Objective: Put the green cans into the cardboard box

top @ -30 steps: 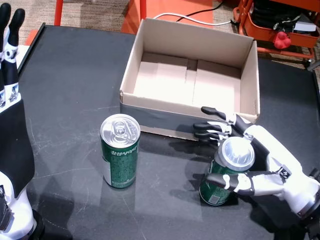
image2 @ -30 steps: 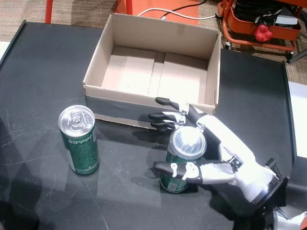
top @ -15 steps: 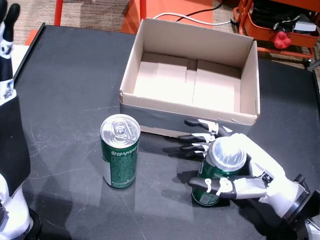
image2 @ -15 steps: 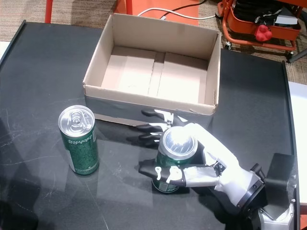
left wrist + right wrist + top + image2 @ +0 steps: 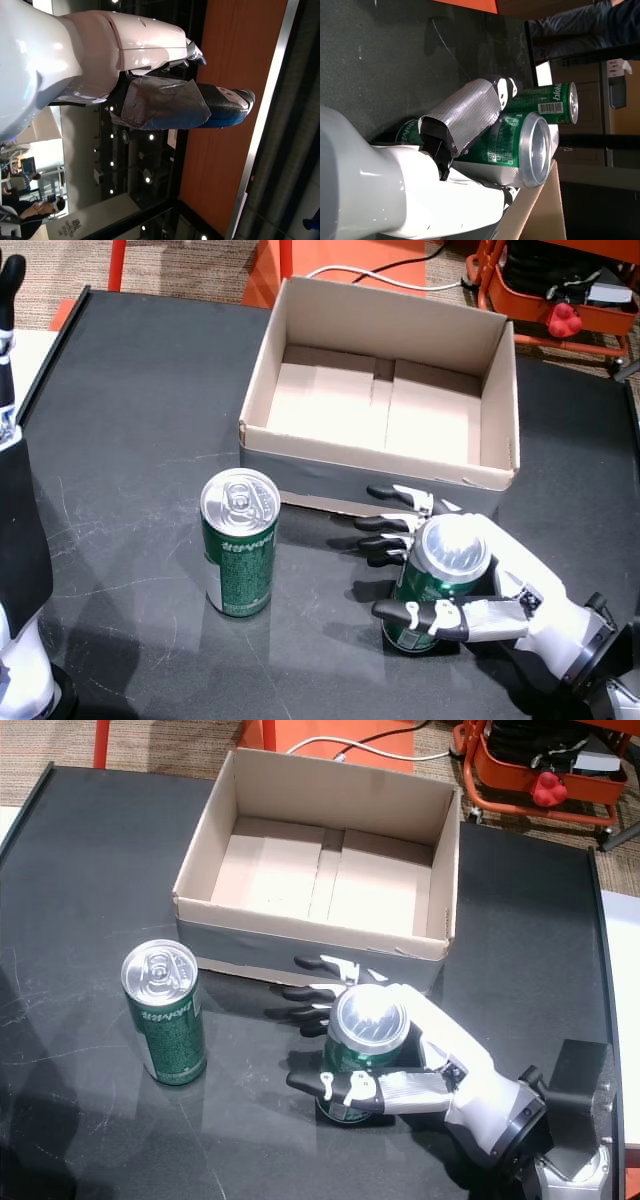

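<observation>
Right hand (image 5: 500,585) wrapped around one green can (image 5: 432,585) on the black surface (image 5: 140,420), beside the cardboard box (image 5: 380,400), other green can (image 5: 240,542) standing apart, left hand (image 5: 150,75) raised, cannot tell if open

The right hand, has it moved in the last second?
Yes. The right hand has slid toward the robot's left, along the front of the box, taking its can closer to the other can.
</observation>
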Robot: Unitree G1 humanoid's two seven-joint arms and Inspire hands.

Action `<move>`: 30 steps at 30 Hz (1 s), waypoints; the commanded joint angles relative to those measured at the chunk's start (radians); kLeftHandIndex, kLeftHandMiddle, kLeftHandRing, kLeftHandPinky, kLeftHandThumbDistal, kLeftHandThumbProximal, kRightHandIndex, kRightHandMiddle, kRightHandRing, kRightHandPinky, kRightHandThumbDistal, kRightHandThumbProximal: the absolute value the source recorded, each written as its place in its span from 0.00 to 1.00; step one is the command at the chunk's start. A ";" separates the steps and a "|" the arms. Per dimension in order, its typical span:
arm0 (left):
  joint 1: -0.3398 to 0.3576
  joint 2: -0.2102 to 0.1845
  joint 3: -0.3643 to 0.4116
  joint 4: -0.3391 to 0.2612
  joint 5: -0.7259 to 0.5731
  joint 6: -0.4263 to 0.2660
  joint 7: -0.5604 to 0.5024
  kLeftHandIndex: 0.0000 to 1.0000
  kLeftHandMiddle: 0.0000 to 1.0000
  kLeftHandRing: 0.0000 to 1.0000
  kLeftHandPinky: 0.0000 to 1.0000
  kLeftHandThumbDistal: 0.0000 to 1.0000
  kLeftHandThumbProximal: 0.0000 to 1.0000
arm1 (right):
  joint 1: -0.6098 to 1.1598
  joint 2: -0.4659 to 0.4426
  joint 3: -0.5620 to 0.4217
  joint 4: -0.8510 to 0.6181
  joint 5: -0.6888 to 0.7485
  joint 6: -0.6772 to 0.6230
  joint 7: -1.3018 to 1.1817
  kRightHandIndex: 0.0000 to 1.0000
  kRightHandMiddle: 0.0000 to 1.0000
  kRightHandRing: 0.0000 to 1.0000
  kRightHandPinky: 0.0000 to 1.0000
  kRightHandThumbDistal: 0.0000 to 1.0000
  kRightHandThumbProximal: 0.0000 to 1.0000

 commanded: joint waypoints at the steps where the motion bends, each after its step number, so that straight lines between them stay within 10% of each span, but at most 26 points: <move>1: 0.025 -0.010 -0.004 -0.024 0.007 0.014 -0.006 1.00 0.98 1.00 1.00 0.56 0.91 | -0.002 -0.012 0.004 0.011 -0.010 0.005 -0.003 0.83 0.81 0.85 0.95 0.96 0.68; 24: 0.047 -0.042 0.020 -0.062 0.038 0.041 -0.004 1.00 0.97 1.00 1.00 0.55 0.95 | -0.001 0.014 -0.018 0.027 0.015 0.024 0.009 0.77 0.74 0.78 0.87 1.00 0.62; 30: 0.047 -0.042 0.019 -0.064 0.033 0.049 -0.007 1.00 0.97 1.00 1.00 0.55 0.94 | 0.005 0.041 -0.067 0.023 0.056 0.025 -0.012 0.34 0.38 0.43 0.47 0.39 0.57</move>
